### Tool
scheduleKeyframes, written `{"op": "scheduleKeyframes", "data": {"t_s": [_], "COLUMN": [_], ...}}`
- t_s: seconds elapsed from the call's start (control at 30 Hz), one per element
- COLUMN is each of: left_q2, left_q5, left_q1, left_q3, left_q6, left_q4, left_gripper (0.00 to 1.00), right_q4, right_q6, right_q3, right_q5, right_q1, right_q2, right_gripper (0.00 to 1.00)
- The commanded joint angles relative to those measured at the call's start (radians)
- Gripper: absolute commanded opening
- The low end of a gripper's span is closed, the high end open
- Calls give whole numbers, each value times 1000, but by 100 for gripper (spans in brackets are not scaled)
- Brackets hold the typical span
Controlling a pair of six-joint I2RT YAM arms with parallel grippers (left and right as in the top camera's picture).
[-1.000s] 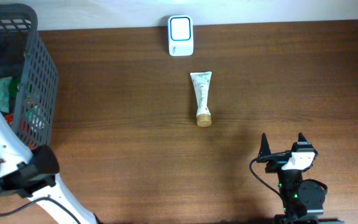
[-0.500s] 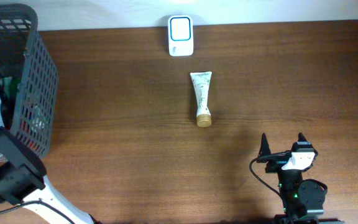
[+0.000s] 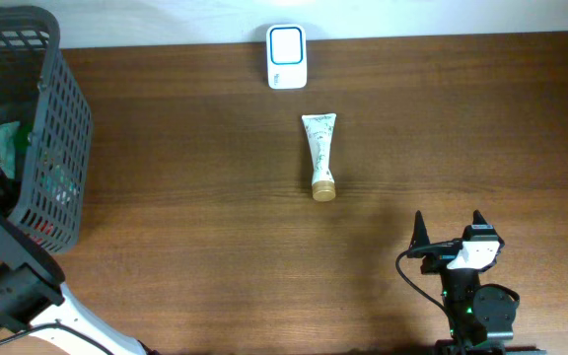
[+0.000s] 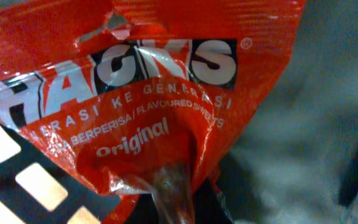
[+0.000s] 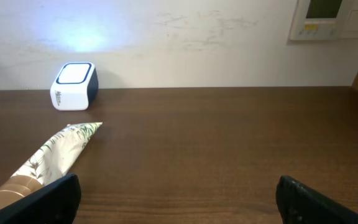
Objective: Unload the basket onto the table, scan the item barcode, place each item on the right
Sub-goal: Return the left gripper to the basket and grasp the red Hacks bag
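Left gripper (image 4: 178,200), wide a moment ago, now pinches the red bag (image 4: 154,93) in the basket (image 3: 62,148), ready for scanning; right gripper (image 3: 449,229) gapes.

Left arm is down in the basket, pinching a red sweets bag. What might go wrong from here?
1. The left gripper holds only a thin crumpled fold of the red Hacks sweets bag; it may slip out or tear on lifting.
2. The bag could snag on the grey mesh basket wall and drag it.
3. The white tube lies just before the white scanner, so presenting the bag there may knock it.
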Motion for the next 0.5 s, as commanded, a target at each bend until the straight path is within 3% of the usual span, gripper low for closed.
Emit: {"op": "scheduleKeyframes", "data": {"t_s": [0.0,0.1,0.2,0.33,0.47], "left_q2": [-29,-82,-153,-236,-320], "left_q5": [32,175,435,702,1104], "left_q1": [19,19,19,19,-22], "left_q3": [80,270,474,689,780], "left_q6": [-56,-70,-71,-338,-358], "left_q4": [-78,-146,-159,-130,-79], "left_gripper": [0,0,0,0,0], "right_q4": [-3,-3,-3,-3,-3], "right_q6": [-3,-3,-3,-3,-3], "right_q3": [-9,-9,-9,-9,-9], "right_q5": [5,5,5,5,5], "right_q1": [-7,-7,-7,-7,-7], "right_q2": [-7,-7,-7,-7,-7], "right_gripper": [99,99,99,99,99]}}
